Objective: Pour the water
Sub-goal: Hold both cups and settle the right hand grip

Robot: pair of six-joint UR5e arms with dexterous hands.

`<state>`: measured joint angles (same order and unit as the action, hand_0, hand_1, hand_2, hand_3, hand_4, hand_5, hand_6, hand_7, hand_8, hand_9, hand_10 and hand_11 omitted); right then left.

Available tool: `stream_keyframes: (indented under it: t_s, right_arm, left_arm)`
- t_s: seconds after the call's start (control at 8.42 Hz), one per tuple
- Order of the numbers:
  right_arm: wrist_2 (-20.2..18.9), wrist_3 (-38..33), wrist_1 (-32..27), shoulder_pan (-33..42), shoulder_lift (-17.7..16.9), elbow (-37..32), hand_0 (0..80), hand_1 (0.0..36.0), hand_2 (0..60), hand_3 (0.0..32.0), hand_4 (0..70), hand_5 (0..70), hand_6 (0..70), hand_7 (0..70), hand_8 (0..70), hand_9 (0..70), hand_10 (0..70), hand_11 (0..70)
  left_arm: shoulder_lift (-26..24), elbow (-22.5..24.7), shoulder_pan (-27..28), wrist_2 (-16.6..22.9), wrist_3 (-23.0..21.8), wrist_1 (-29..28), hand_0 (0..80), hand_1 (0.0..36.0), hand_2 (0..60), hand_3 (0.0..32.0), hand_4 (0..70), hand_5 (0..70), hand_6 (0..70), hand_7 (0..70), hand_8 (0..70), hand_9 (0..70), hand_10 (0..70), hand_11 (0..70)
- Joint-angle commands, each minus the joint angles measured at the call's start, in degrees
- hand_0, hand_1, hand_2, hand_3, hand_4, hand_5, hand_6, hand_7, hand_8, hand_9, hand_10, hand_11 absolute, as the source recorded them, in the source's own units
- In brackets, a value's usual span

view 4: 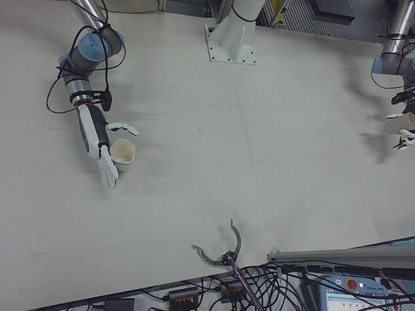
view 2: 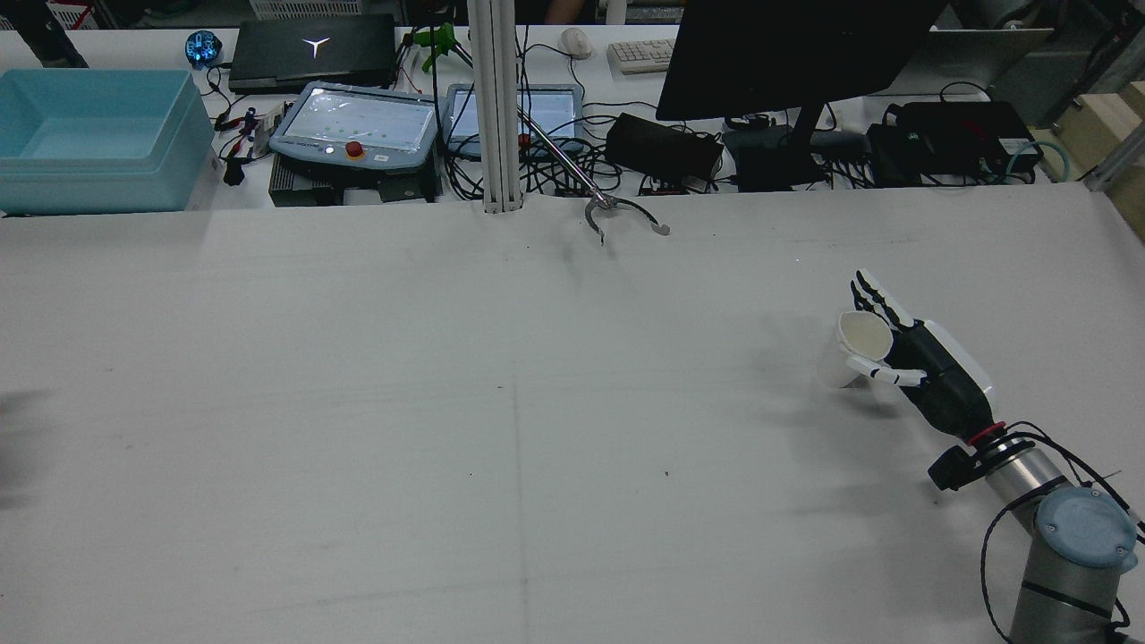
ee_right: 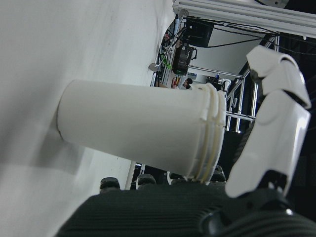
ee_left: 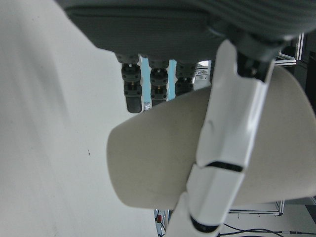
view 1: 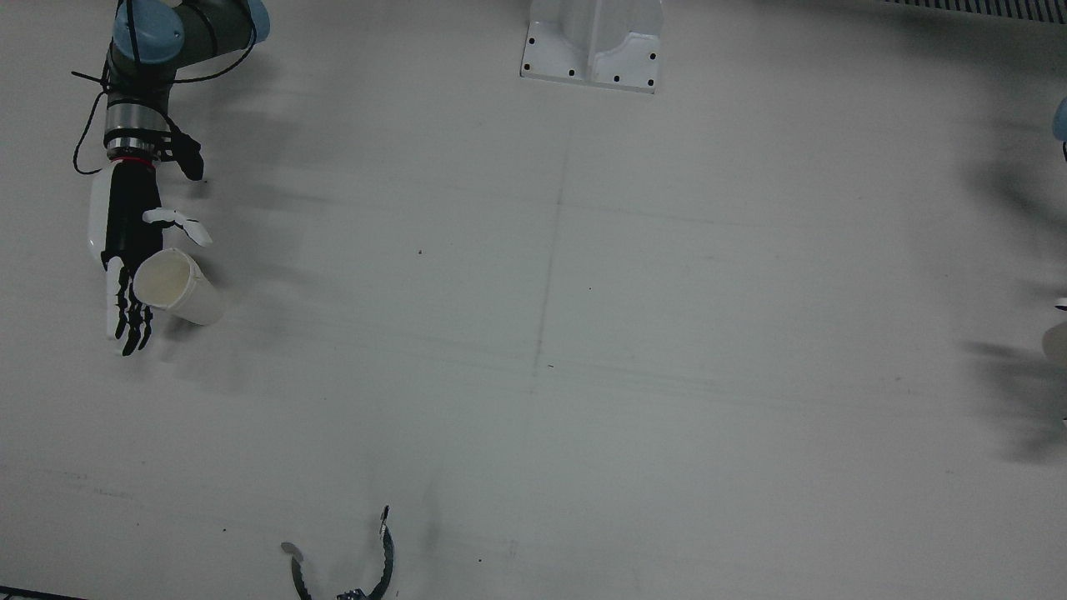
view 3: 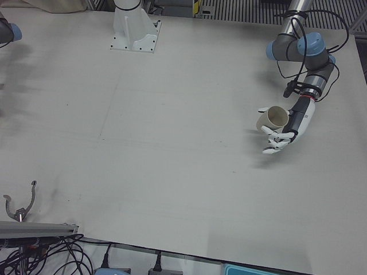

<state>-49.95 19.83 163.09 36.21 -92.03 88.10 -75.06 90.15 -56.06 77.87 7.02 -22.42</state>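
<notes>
Gripping smooth tapered cream cup point(view 3: 274, 119), left robot hand point(view 3: 281, 137); right robot hand point(view 1: 127, 275) spread beside ribbed-rim white cup point(view 1: 177, 287)

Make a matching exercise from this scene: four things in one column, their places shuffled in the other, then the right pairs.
Things:
1. white cup
2. beige cup
3. metal claw
4. white pedestal

Places:
A. mounted at the robot's side of the table
B. gripped by the left hand
C. standing beside the open right hand
D. at the operators' edge of the table

Pairs: 1-C, 2-B, 3-D, 4-A
</notes>
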Motion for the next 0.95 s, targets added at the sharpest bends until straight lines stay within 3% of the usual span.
stream_keyframes:
  t_s: [0.0,0.24,0.59,0.83]
  right_arm:
    - [0.03,-0.41,-0.06,0.43,0.10,-0.29,46.2,17.2,25.8,8.0,0.0,5.6,7.6,0.8,2.1,0.0,0.0,0.0]
    - [-0.14,-0.32,0.12,1.58,-0.08,-0.64,46.6,17.8,27.7,4.8,0.0,6.0,9.5,3.8,3.7,1.0,0.0,0.0]
    - [-0.14,-0.06,0.56,1.41,0.10,-0.73,49.1,21.4,29.4,7.0,0.0,7.0,10.7,5.1,1.8,0.0,0.0,0.0]
    - [-0.14,-0.05,0.74,1.49,0.71,-1.78,51.4,23.9,28.4,1.6,0.0,7.7,10.3,0.6,1.3,0.0,0.0,0.0]
  left_arm:
    - [-0.08,-0.68,0.08,0.00,0.01,-0.17,80.0,36.0,16.6,0.0,70.0,70.0,37.1,70.0,17.2,25.9,15.3,25.1]
    - [-0.08,-0.94,0.08,0.00,0.09,-0.25,80.0,36.0,16.2,0.0,70.0,70.0,37.0,70.0,17.3,25.9,15.4,25.2]
    - [0.01,-1.38,0.08,-0.08,0.09,-0.52,80.0,36.0,16.2,0.0,70.0,70.0,37.1,70.0,17.2,25.9,15.6,25.6]
    - [0.01,-1.47,0.08,-0.08,0.09,-0.61,80.0,36.0,16.2,0.0,70.0,70.0,37.0,70.0,17.2,25.7,15.6,25.5]
